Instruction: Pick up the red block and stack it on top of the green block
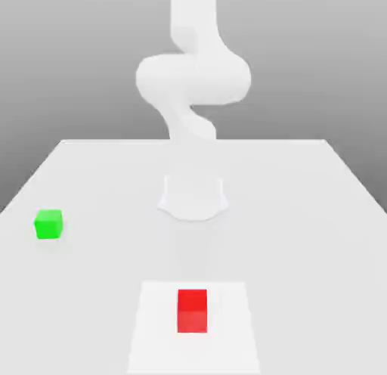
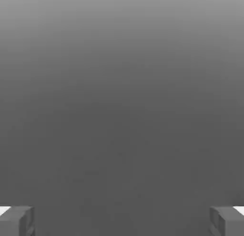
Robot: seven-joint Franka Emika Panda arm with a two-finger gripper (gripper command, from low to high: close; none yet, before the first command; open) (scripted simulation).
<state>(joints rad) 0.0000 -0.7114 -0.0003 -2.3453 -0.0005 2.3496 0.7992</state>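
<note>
A pale white table fills the exterior view, with a white robot arm rising from its round base near the middle. The red block sits flat on the table close to the near edge, on a slightly lighter rectangular patch of the surface (its shape reads as a square seen at an angle). The green block rests on the table well apart from it, toward the exterior view's left. Nothing touches either block. In the hand view, the gripper has its 2 gray fingertips spread wide, holding nothing, with only a plain gray backdrop between them; this is probably empty space rather than the table.
</note>
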